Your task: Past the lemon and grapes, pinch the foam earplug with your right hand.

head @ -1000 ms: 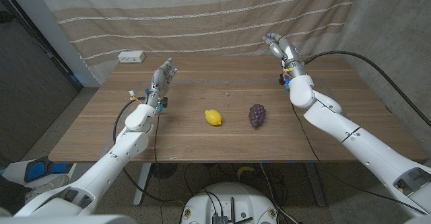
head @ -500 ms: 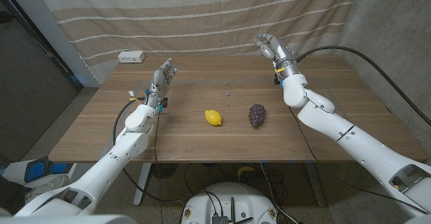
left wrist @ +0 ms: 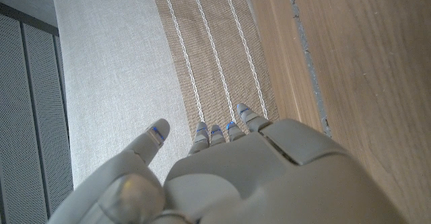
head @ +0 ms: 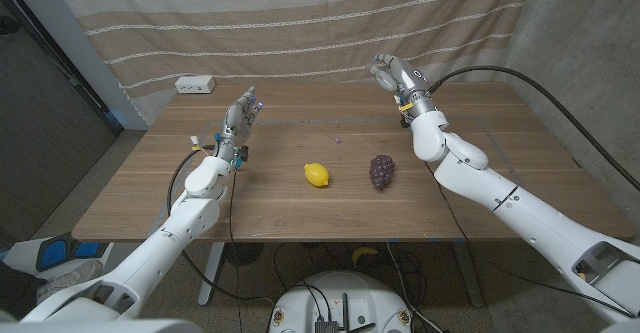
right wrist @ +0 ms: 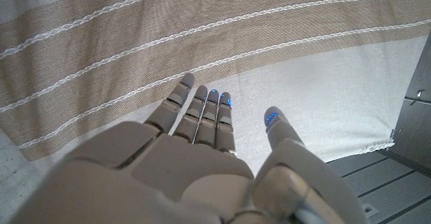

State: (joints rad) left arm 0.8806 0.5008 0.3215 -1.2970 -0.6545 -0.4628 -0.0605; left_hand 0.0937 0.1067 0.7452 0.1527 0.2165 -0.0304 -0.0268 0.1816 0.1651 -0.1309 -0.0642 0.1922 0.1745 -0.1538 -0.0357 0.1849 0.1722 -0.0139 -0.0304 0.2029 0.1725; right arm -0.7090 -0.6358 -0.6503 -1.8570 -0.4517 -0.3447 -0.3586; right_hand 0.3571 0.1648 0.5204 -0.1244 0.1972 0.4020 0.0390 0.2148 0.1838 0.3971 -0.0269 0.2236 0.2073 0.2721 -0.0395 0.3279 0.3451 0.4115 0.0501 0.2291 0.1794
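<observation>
Fingers extended and held apart on both robot hands, neither grasping anything, at a wooden table [head: 140, 188] backed by a striped curtain [head: 300, 33]. At the back of the table, just right of centre, the right hand [head: 392, 71] is raised clear of the wood, apparently poised to reach inward; its wrist camera looks along straight fingers [right wrist: 202, 113] at the curtain. Across the table, the left hand [head: 243, 111] points level and forward near the left edge, well apart from the objects, seemingly kept out of the way because the task belongs to the other arm. A bunch of dark grapes [head: 381, 170] and a lemon [head: 317, 174] lie side by side near the middle, toward the robot. Beyond them, between the two hands, a tiny pale purple speck [head: 339, 140] rests on bare wood; it looks like the foam earplug, though too small to confirm. A white box [head: 194, 84] sits at the far left corner.
</observation>
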